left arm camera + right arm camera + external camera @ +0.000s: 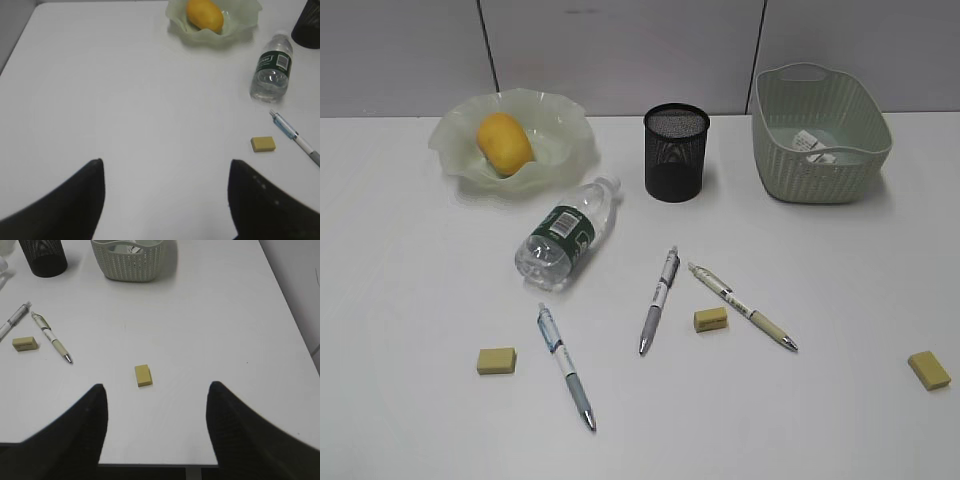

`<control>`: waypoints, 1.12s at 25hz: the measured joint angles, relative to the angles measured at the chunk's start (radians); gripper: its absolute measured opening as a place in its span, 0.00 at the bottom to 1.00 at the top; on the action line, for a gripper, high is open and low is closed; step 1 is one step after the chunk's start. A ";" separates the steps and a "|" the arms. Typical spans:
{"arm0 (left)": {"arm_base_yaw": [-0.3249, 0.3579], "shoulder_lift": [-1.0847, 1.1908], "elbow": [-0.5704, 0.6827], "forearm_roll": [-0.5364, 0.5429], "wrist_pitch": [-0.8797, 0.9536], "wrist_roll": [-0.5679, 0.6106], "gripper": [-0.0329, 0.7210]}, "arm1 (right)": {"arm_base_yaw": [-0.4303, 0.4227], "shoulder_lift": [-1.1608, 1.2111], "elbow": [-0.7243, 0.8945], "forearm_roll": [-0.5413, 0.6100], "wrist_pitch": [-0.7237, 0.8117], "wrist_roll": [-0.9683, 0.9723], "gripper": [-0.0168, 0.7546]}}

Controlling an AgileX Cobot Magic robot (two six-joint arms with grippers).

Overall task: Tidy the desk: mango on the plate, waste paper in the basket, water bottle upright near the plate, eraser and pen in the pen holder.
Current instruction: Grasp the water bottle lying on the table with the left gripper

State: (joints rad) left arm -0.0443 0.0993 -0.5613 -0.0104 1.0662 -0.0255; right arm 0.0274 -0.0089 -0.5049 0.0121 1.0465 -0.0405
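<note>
1. Currently, my left gripper (166,192) hangs above the desk (840,300) with its jaws spread apart and nothing between them; my right gripper (157,415) hangs likewise, released and empty, over the desk's near edge.
2. At centre rear stands the pen holder (676,152), the black mesh cup that serves as landmark, upright on the white tabletop.
3. Left of the pen holder sits the plate (560,120), with the mango (505,143) lying inside it.
4. Right of the pen holder stands the basket (820,165), and the waste paper (813,146) lies on its floor.
5. Just in front and left of the pen holder, the water bottle (566,235) lies on its side, cap pointing back toward the holder and the plate.
6. Nearer the camera than the pen holder, three pens lie flat: a grey pen (660,299) straight in front, a cream pen (742,306) to its right, and a blue pen (566,365) further forward and left.
7. Three erasers lie on the desk: a middle eraser (710,319) between the grey and cream pens, a left eraser (497,361) well forward and left of the holder, and a right eraser (929,369) far forward and right, just ahead of my right gripper's fingers (75,435).
</note>
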 joint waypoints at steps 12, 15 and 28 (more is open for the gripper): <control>0.000 0.632 -0.260 -0.004 0.005 0.011 0.81 | 0.000 0.000 0.000 0.000 -0.001 0.000 0.66; 0.000 0.778 -0.347 -0.021 0.015 0.015 0.81 | 0.000 0.000 0.000 0.001 -0.002 0.000 0.66; -0.114 1.371 -0.839 -0.052 0.146 0.025 0.84 | 0.000 0.000 0.000 0.001 -0.002 0.000 0.66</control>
State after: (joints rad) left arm -0.1580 1.4699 -1.4004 -0.0625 1.2126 0.0000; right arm 0.0274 -0.0089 -0.5049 0.0129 1.0441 -0.0405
